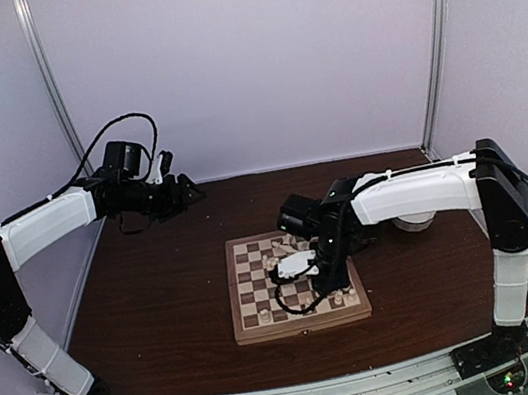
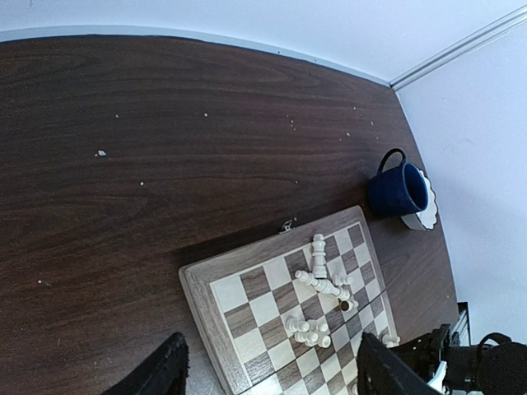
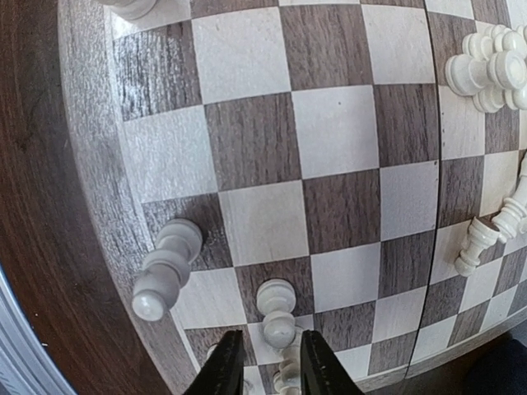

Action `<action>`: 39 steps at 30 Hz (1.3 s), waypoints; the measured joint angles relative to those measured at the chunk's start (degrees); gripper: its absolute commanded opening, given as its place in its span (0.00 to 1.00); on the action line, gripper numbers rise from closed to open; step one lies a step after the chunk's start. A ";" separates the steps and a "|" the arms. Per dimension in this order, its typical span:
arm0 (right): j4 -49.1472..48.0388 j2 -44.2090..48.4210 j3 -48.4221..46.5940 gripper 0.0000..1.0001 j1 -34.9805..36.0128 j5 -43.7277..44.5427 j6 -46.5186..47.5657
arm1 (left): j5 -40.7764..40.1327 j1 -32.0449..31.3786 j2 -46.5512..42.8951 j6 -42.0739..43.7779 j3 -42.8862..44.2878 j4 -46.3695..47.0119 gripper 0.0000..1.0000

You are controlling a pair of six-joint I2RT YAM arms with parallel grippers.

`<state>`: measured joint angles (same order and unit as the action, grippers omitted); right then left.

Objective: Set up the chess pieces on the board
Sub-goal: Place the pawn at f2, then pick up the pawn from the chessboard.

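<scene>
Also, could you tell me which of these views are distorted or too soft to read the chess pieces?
Right wrist view: strong fisheye, the board bulges, but the chess pieces are sharp. Left wrist view: fairly crisp, but clearly bent. Top view: soft and hazy, pieces merge into pale blobs.

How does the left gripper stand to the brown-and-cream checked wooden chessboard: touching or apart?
Apart. The top external view shows the left gripper at the far left, with bare dark tabletop between it and the chessboard.
</scene>
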<state>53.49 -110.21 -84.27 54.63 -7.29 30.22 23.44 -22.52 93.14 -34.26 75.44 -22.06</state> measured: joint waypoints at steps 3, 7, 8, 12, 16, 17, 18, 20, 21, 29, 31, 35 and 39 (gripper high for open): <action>1.14 0.44 -0.59 0.31 -0.07 -0.33 0.07 | 0.00 0.00 0.07 0.00 0.00 0.00 0.70; 2.49 1.70 -4.24 0.28 -1.92 -3.02 -0.07 | 0.02 0.00 0.13 0.00 0.00 0.00 0.70; 2.51 1.81 -5.51 0.27 -2.82 -3.50 -0.24 | 0.02 0.00 0.13 0.00 0.00 0.00 0.70; 2.78 0.94 -12.17 0.24 -9.42 -5.42 -2.10 | 0.13 0.00 0.13 -0.02 0.00 0.00 0.70; 2.51 -2.47 -17.42 0.27 -14.73 -5.97 -4.00 | 0.39 0.00 0.15 -0.17 0.00 0.00 0.70; 2.64 -3.69 -18.45 0.28 -15.43 -5.97 -4.46 | 0.42 0.00 0.15 -0.22 0.00 -0.02 0.70; 2.71 -4.85 -19.19 0.29 -15.74 -5.99 -4.79 | 0.46 0.00 0.15 -0.24 0.00 0.00 0.70; 3.06 -7.58 -20.83 0.31 -15.74 -6.19 -5.07 | 0.59 0.00 0.17 -0.26 0.00 0.00 0.70; 3.37 -8.92 -21.62 0.31 -15.56 -6.38 -5.25 | 0.68 0.00 0.17 -0.28 0.00 0.00 0.70; 6.16 -17.92 -29.22 0.32 -15.06 -8.02 -6.91 | 0.85 0.00 0.20 -0.37 0.00 -0.02 0.70; 6.73 -18.80 -30.14 0.32 -15.06 -8.28 -7.21 | 0.83 0.00 0.20 -0.35 0.00 -0.02 0.70; 7.17 -19.80 -30.97 0.27 -15.06 -8.66 -8.00 | 0.85 0.00 0.22 -0.37 0.00 0.00 0.70; 7.45 -20.13 -30.97 0.23 -15.06 -9.05 -8.04 | 0.87 0.00 0.31 -0.37 0.00 0.00 0.70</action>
<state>60.95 -130.34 -115.24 39.57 -16.34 22.17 24.32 -22.52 93.45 -34.63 75.44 -22.06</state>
